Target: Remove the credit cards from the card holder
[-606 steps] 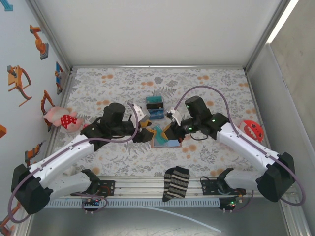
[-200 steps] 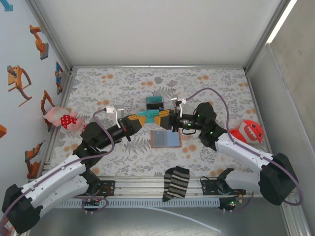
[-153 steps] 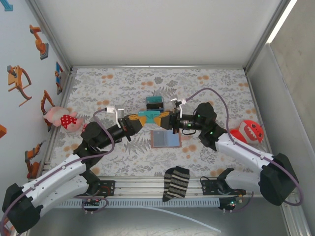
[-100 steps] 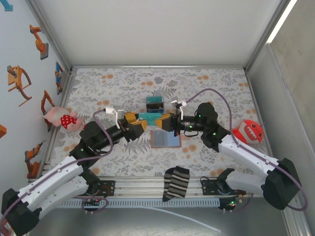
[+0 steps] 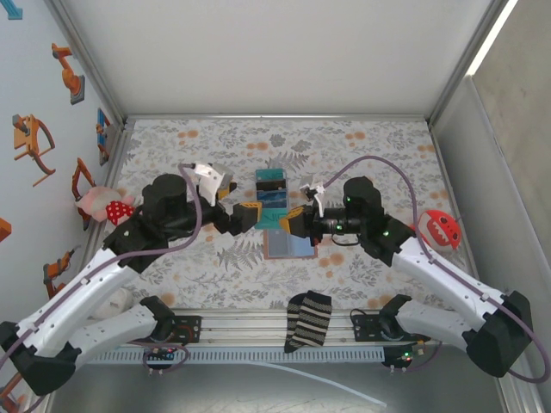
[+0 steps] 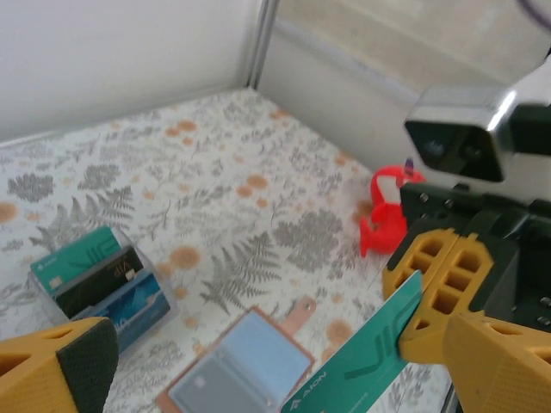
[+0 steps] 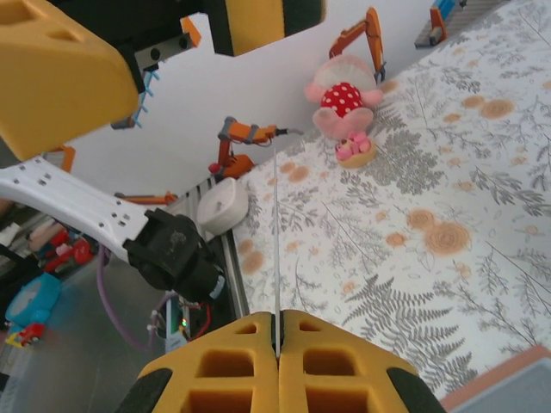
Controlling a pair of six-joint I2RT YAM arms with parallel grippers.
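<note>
A teal credit card [image 5: 274,218] hangs above the table, and my right gripper [image 5: 295,221] is shut on its right end. The right wrist view has that card [image 7: 276,249] edge-on between my right gripper's [image 7: 278,331] closed fingers. My left gripper [image 5: 239,206] is open just left of the card and apart from it. From the left wrist, the card [image 6: 362,361] sits in the gap of my left gripper [image 6: 275,353]. The tan card holder [image 5: 288,243] lies open and flat below, its light-blue inside up [image 6: 237,366].
A clear box of cards [image 5: 272,188] stands behind the card holder [image 6: 95,280]. A striped sock [image 5: 308,318] lies at the near edge. A red toy [image 5: 441,225] sits at the right, a pink plush [image 5: 108,209] at the left.
My left gripper has opened, let go of the teal card and drawn back to the left. The right gripper keeps the card and has risen a little away from the card holder.
</note>
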